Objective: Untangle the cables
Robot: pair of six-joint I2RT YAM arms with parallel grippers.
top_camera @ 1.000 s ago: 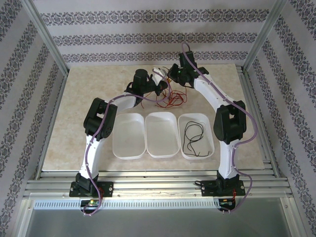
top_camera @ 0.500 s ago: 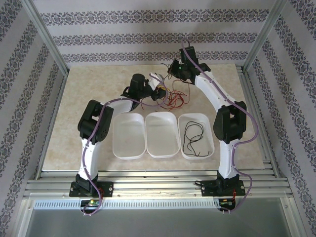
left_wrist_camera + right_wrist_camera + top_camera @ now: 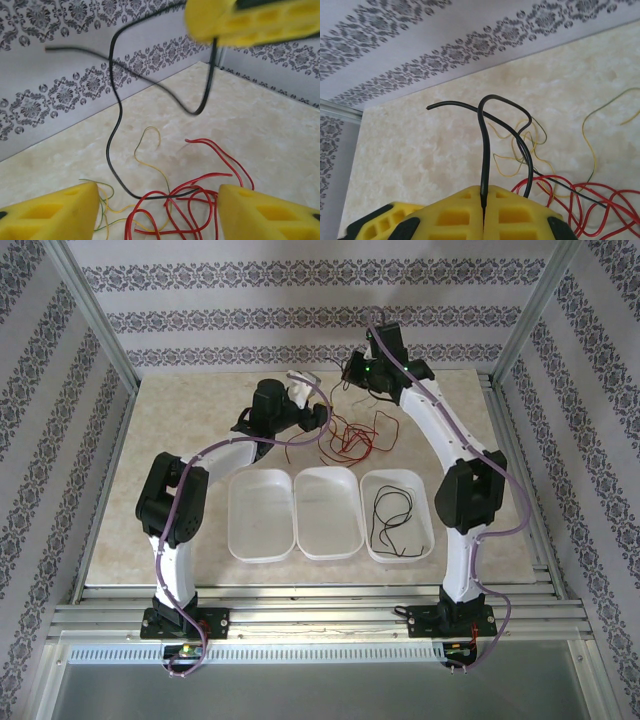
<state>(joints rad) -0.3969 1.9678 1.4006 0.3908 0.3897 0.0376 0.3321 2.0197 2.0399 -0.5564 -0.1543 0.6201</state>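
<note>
Left gripper and right gripper by tangled cables, three white trays nearer, black cable in rightmost

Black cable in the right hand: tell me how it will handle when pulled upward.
Pinched in the right hand, the black cable holds an arch above it, so it is probably springy rather than limp. Its thinness suggests it weighs very little. Its far part runs across the red cables and yellow cable, so it may drag them along.

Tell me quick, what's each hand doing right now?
Left hand: open, holding nothing.
Right hand: closed on the black cable.
</note>
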